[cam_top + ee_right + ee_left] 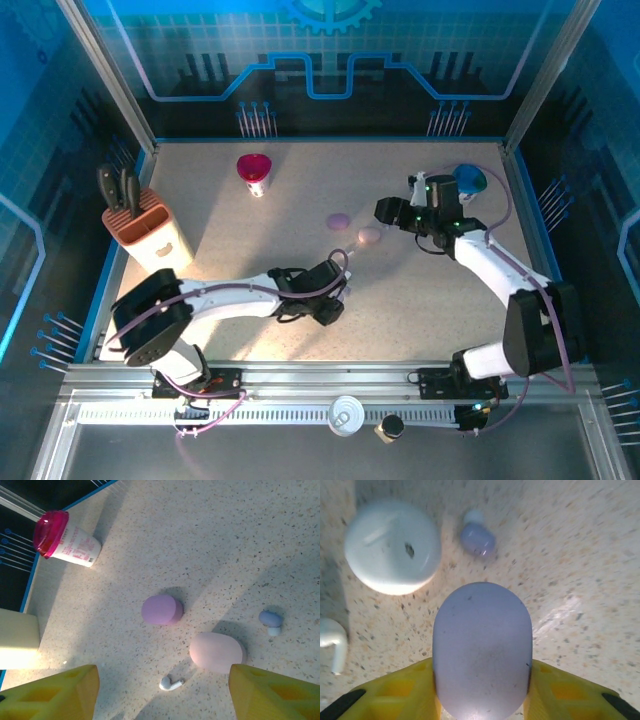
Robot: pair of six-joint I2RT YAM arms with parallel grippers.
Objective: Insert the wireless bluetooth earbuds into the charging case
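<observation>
Purple earbud (477, 537) lies loose near lavender case (480, 650).

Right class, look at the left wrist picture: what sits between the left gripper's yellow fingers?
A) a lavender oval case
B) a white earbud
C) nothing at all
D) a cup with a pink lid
A: the lavender oval case fills the gap of the left gripper, whose yellow fingers lie against both of its sides.
</observation>
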